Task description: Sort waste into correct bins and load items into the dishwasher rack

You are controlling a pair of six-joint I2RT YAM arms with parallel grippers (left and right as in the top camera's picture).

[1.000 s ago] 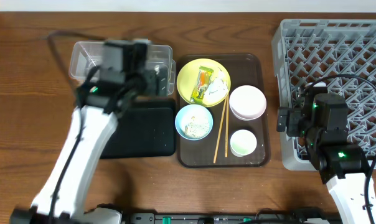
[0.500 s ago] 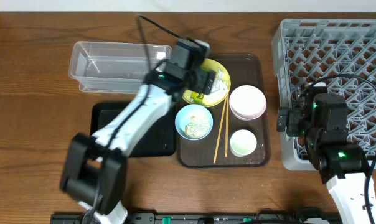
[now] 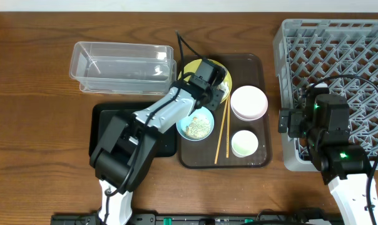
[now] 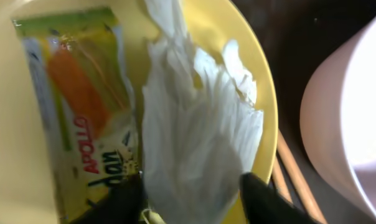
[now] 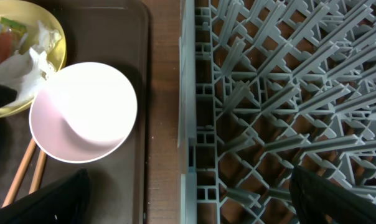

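My left gripper (image 3: 215, 87) is down on the yellow plate (image 4: 219, 25), and its two black fingers press the sides of the crumpled white paper (image 4: 194, 137). The green-and-orange wrapper (image 4: 82, 99) lies flat beside the paper. Rice scraps (image 3: 196, 127) sit in the light blue bowl (image 3: 180, 125). The pink bowl (image 3: 248, 102), white cup (image 3: 244, 143) and chopsticks (image 3: 221, 131) rest on the brown tray (image 3: 264, 69). My right gripper (image 5: 191, 205) hangs open and empty over the left wall of the grey rack (image 5: 287, 81).
The clear tub (image 3: 123, 67) stands at the back left. The black tray (image 3: 166, 145) lies in front of it, partly under my left arm. The rack (image 3: 339, 44) fills the right side, with a strip of wooden table between it and the brown tray.
The left arm swung right from over the clear tub to the yellow plate, and its jaws closed in on the white paper. The right arm has stayed still.
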